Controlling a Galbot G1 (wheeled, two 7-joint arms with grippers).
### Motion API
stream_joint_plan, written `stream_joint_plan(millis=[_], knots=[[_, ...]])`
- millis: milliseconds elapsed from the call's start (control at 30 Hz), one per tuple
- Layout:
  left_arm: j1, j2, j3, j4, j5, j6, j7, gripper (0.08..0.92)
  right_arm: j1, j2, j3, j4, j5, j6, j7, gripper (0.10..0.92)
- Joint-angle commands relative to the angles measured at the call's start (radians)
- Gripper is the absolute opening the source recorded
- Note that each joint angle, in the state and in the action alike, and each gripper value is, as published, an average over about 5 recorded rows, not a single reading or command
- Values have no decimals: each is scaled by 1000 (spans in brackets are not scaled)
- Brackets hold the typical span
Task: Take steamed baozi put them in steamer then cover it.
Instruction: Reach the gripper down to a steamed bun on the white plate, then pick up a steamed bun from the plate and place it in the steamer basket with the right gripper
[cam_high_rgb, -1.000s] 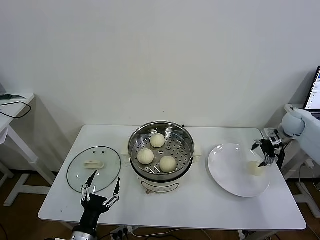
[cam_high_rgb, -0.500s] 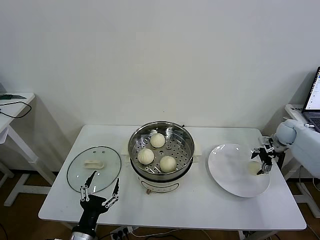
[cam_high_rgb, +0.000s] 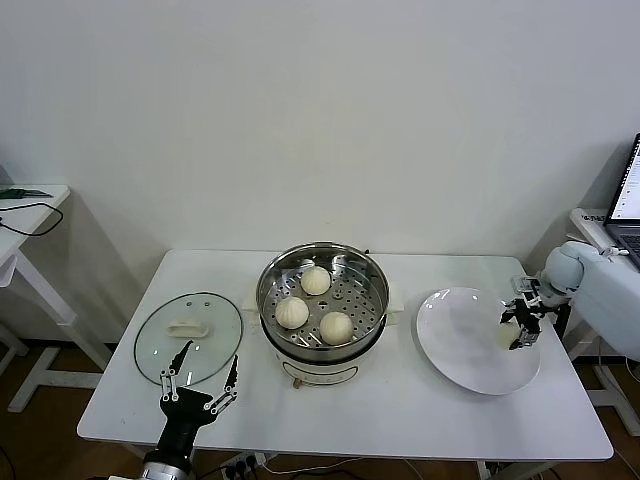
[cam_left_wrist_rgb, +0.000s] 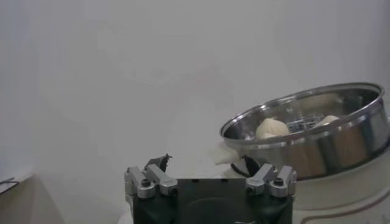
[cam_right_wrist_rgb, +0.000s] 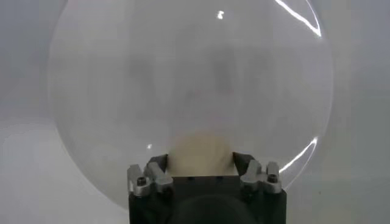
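Observation:
The steamer (cam_high_rgb: 374, 300) stands mid-table with three steamed baozi (cam_high_rgb: 315, 280) on its perforated tray. A fourth baozi (cam_high_rgb: 506, 337) lies on the white plate (cam_high_rgb: 455, 340) at the right. My right gripper (cam_high_rgb: 522, 326) is down on the plate, open, its fingers either side of that baozi; the right wrist view shows the baozi (cam_right_wrist_rgb: 200, 148) between the fingers of the gripper (cam_right_wrist_rgb: 201, 161). The cover (cam_high_rgb: 188, 350) lies flat left of the steamer. My left gripper (cam_high_rgb: 204, 385) is open and empty at the table's front left edge, also in its wrist view (cam_left_wrist_rgb: 204, 163), facing the steamer (cam_left_wrist_rgb: 317, 143).
A laptop (cam_high_rgb: 628, 195) sits on a side stand at the far right, close behind my right arm. A small white table (cam_high_rgb: 25, 225) stands at the far left. Bare table shows in front of the steamer.
My right gripper has come down and slightly toward the steamer, from above the plate's baozi to around it. The left arm has not moved.

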Motion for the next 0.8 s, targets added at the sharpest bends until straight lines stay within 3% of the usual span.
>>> stream_joint_plan(millis=[33,133,333,567,800], knots=[[-3,2,2,0,-1,0,0,823,124,-15,-35,82,13,4,-76,654],[-8,3,5,0,-1,2,0,823,246,-19,-105,182,75,-3,-142,653],[-15,4,15,2,-1,3,0,823,546,63,-342,363,348,-99,-207,653],[-12,4,18,-3,0,0,0,823,715,246,-472,414,542,-176,-208,653],[-14,4,15,-5,-1,-2,0,823,710,375,-523,450,616,-239,-119,653]])
